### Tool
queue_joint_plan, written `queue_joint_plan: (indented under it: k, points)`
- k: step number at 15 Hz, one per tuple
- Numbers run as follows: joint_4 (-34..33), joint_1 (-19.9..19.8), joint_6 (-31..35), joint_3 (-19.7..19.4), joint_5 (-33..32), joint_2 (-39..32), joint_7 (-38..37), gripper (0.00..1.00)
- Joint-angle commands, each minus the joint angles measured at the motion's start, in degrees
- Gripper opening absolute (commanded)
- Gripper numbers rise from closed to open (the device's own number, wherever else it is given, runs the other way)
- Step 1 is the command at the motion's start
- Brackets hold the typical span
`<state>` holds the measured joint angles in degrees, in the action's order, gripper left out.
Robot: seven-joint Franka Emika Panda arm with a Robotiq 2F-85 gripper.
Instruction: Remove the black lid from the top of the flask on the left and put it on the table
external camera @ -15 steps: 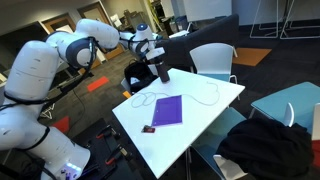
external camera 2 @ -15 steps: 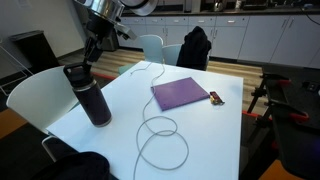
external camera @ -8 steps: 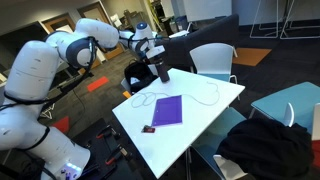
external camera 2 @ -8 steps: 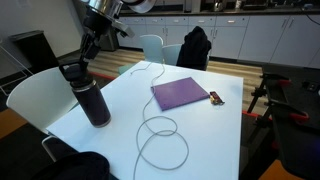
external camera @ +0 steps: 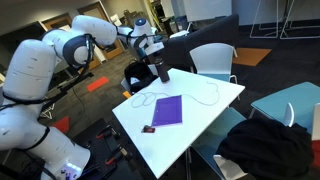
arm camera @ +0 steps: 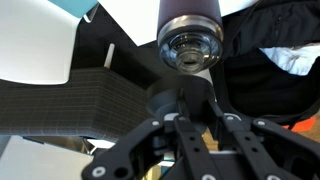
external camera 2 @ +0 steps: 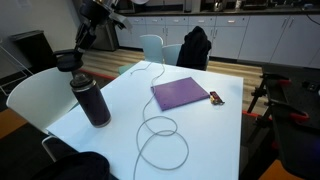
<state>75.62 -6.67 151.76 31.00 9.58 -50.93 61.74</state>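
**A:** Where is the black lid?

**B:** It is off the flask. The gripper is clamped on it and holds it in the air, just above the flask's top and a little to one side, not touching it.

**A:** And the flask?

**B:** It stands upright on the counter, close to a corner and near the edge beside a white chair. Its top is uncovered, with a pale rim showing.

**A:** Is there anything in it?

**B:** I cannot tell. The wrist view looks down on the round, shiny mouth, but the inside is not clear.

**A:** What else does that view show?

**B:** It shows the gripper's fingers on either side of a dark round shape, the lid. The counter's other things are out of its frame.

**A:** What about the exterior views?

**B:** Both show a purple pad lying flat mid-counter, with a small dark-red object just beside it. A white cable loops toward the near edge. In an exterior view the whole arm shows, reaching over the flask, but the lid there is too small to make out.
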Motion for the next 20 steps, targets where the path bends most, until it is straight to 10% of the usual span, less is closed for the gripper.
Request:
queue_joint_plan:
  k: [1, 11, 20]
  points:
    - [4.5, -1.7, -0.3, -0.3, 3.7, 5.8, -0.6, 0.06]
    - [13.8, -0.3, 0.1, -14.3, 2.5, 13.9, -17.8, 0.06]
    - [16.2, -2.9, 3.9, -15.8, 1.9, 7.6, -16.5, 0.06]
